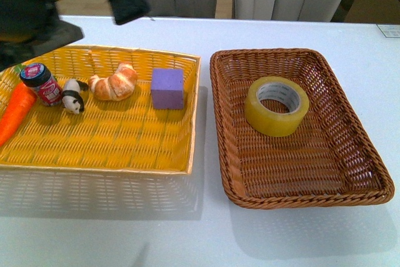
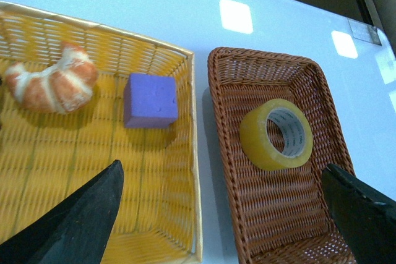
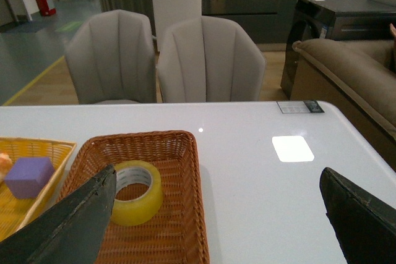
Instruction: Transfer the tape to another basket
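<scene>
Left wrist view first: your left pincer is spread wide, its dark fingers at either side of the shot with nothing between them. Through the gap you see both baskets. On the front view that arm is a dark blur over the far left corner of the yellow basket.

Right wrist view, same picture: your right pincer gapes wide and holds nothing, up above the table.

Moving outward, the tape lies on its flat side in the brown basket, hole up, in the far half and clear of the walls. The yellow basket sits just beside it on the left and holds the rest. The cube is near its right wall. Left of that come the croissant, the panda, the jar and the carrot at the left edge. Both baskets rest on the white table, and two grey chairs stand beyond its far edge.
</scene>
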Robot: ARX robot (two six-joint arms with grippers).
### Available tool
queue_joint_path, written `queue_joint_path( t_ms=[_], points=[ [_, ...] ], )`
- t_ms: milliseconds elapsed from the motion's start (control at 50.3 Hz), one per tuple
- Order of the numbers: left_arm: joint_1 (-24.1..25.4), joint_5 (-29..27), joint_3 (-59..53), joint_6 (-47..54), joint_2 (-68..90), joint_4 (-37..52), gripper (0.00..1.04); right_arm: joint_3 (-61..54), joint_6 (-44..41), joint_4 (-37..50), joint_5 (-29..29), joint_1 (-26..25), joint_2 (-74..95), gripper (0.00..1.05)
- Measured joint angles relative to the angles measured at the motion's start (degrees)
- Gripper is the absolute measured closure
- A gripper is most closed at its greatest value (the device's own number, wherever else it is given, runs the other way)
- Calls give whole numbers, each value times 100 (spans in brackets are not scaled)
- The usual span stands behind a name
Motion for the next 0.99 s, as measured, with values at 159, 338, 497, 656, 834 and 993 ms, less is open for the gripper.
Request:
queue_joint_path(
  t_ms=[159,338,497,656,834,993],
  points=[
    [83,-1443,-1196,868,-667,2028,23,0,-2,0,-15,0,0,9],
    [542,-1899,-2391,2350,-1471,3943,55,0,0,0,0,0,0,9],
    [944,-1497,-3012,2625,-2225,3735,88,0,0,0,-2,0,0,9],
    [1191,-1233,-3322,2669,-2865,3427,103,0,0,0,0,0,0,9],
    [1443,-1008,-3757,2675,-3239,3440,103,0,0,0,0,0,-2,9],
    [1696,-658,-3873,2684,-3995,2846,103,0,0,0,0,0,-2,9]
  ],
)
